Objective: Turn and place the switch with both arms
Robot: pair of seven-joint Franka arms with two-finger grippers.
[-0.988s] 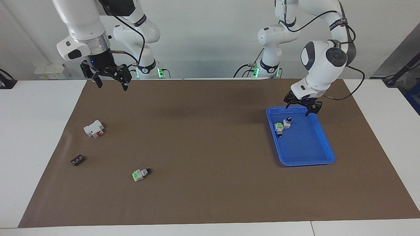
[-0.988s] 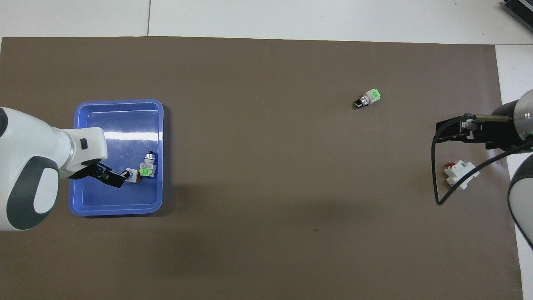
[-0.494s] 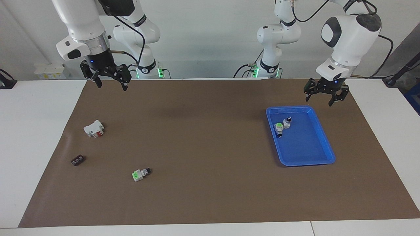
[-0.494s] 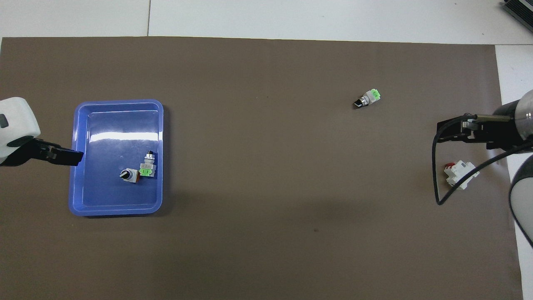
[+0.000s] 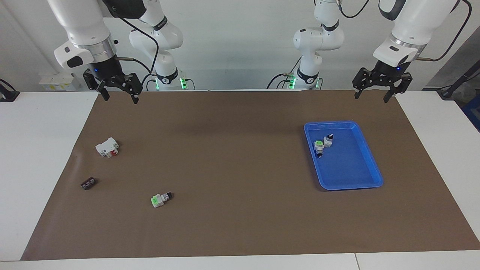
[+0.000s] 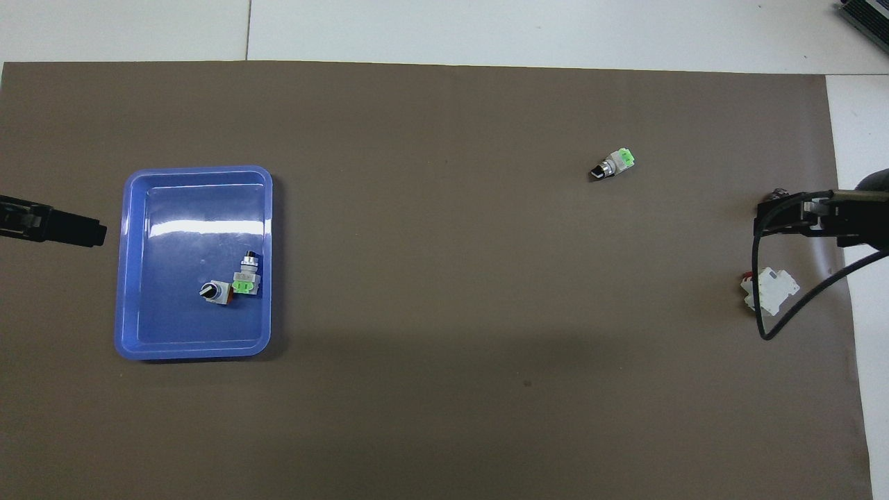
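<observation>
In the blue tray (image 5: 371, 165), touching a green-ended switch (image 5: 318, 147), the switch (image 5: 328, 140) looks placed, and both empty, spread-fingered claws, left gripper (image 5: 378, 87) and right gripper (image 5: 113, 87), are already high up and clear of the tray.
</observation>
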